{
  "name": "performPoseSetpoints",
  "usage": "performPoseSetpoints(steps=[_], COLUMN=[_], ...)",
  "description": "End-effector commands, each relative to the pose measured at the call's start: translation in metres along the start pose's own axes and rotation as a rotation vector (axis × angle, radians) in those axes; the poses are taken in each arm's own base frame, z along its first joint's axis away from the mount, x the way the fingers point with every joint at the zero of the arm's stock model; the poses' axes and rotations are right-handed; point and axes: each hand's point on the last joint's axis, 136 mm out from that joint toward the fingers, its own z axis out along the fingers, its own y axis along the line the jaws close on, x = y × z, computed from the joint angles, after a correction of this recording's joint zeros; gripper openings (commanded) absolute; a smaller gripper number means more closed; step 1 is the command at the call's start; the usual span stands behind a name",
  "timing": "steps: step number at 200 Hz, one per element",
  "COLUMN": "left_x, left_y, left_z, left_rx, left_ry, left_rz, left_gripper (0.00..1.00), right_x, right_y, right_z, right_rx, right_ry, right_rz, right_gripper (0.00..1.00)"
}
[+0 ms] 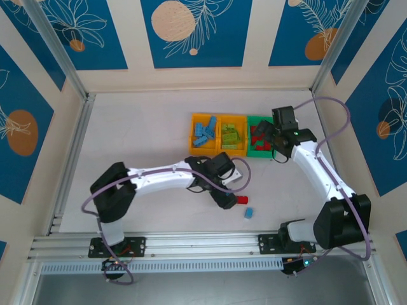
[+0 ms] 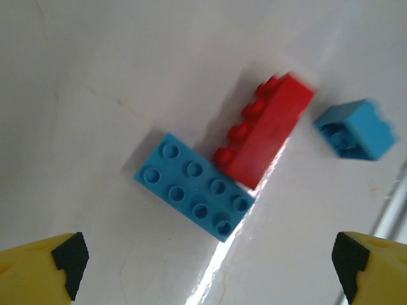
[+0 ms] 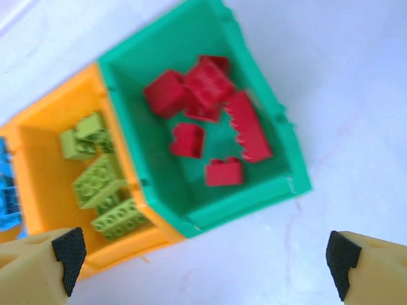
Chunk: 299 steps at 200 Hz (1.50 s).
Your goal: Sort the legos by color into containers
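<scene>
Lying mid-frame in the left wrist view, the red brick (image 2: 264, 130) leans on its side against a flat blue brick (image 2: 194, 185). It looks hard, light and smooth, so pinching its long sides should hold best. Its round bumps point to the upper left. A small blue brick (image 2: 353, 130) sits apart at the upper right. The left gripper (image 2: 210, 267) is spread wide below them, empty. The right gripper (image 3: 206, 260) is spread wide below the green bin (image 3: 241, 202).

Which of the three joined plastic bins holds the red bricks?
The green plastic bin at the row's right end; the middle orange-yellow bin holds lime-green bricks, the left orange-yellow bin light-blue ones.
</scene>
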Motion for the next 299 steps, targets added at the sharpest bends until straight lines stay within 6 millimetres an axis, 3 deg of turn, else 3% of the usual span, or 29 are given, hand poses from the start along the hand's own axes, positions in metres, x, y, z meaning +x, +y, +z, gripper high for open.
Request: performPoseSetpoints(steps=[1,35,85,107,176,219,252,299], left_x=[-0.004,-0.002,0.008,0.01,0.039,0.036,0.022,0.02], left_y=[0.012,0.01,0.018,0.025,0.063,0.038,0.02,0.021], left_z=[-0.002,0.028,0.053,0.052,0.027,0.03,0.028,0.032], left_rx=[-0.068,-0.039,-0.061,-0.089,-0.155,0.027,0.132,0.122], left_ry=[0.04,0.127,0.231,0.234,0.216,0.172,0.071,0.05], left_rz=[-0.032,0.002,-0.008,-0.011,-0.022,0.022,0.114,0.246], left_gripper=[1.0,1.0,0.94,0.88,0.85,0.72,0.72,0.71], right_x=[0.015,0.011,0.01,0.011,0.013,0.012,0.013,0.015], right_y=[-0.014,-0.016,-0.014,-0.017,-0.018,-0.015,-0.016,-0.018], right_z=[0.0,0.002,0.003,0.001,0.0,0.0,0.0,0.001], right_rx=[-0.003,-0.006,-0.006,0.003,-0.004,-0.013,-0.007,-0.003], right_ry=[0.052,0.052,0.056,0.058,0.056,0.057,0.064,0.069], right_rz=[0.046,0.067,0.067,0.066,0.074,0.078,0.07,0.069], right_gripper=[0.99,0.99,1.0,0.99,1.0,1.0,1.0,1.0])
